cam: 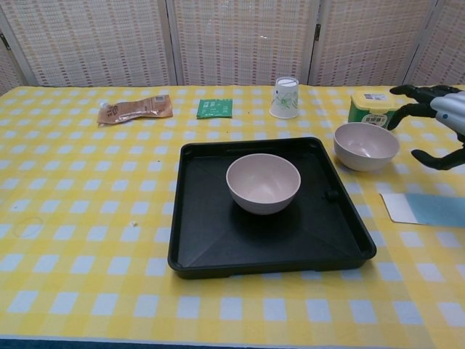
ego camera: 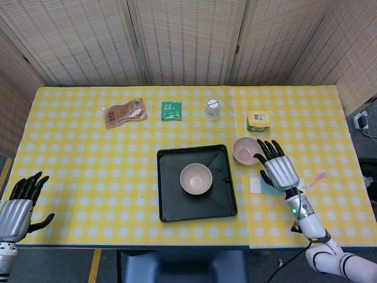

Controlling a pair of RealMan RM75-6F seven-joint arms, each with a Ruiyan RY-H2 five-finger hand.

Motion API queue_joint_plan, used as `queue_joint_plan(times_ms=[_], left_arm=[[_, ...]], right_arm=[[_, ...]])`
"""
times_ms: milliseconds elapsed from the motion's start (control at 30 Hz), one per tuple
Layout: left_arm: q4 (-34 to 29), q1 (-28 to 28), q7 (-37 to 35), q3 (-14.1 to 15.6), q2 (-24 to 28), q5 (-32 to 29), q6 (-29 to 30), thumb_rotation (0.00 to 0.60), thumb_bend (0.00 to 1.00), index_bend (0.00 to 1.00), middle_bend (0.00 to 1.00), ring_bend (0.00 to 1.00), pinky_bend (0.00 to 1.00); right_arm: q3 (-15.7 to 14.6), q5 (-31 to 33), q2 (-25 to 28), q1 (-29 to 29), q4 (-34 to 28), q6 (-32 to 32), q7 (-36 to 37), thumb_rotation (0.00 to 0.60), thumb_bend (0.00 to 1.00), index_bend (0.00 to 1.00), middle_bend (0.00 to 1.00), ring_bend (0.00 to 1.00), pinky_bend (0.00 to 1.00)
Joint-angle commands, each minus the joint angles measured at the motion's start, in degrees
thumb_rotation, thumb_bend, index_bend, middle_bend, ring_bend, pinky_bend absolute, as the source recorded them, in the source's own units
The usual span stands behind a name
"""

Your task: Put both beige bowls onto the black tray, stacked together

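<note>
One beige bowl (ego camera: 196, 178) upright in the black tray (ego camera: 171, 200); second bowl (ego camera: 246, 150) beside it, pale pink inside. Right hand (ego camera: 278, 170) spread wide, empty, near second bowl; left hand (ego camera: 17, 207) likewise.

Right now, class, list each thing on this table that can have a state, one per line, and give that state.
Bowl on tray: upright, empty, free.
Second bowl: upright, empty, on the cloth beside the black tray.
Paper cup: upside down.
Right hand: open, beside second bowl.
Left hand: open, holding nothing.
</note>
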Motion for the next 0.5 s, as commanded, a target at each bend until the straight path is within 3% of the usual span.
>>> queue_joint_plan(times_ms=[33,500], left_arm=[[0.1,-0.1,-0.2,0.0,-0.1,0.0,-0.2,0.600,0.27,0.00,0.00,0.00,0.05],[0.3,-0.1,-1.2,-0.3,0.3,-0.7,0.0,0.600,0.27,0.00,0.00,0.00,0.05]], right_arm=[[0.8,0.5,-1.7,0.1,3.1,0.4,1.4,0.600,0.49,0.37,0.00,0.00,0.00],[1.2,2.4,-7.1,2.6,12.2,-5.2,3.9,0.600,0.49,0.39,0.00,0.00,0.00]])
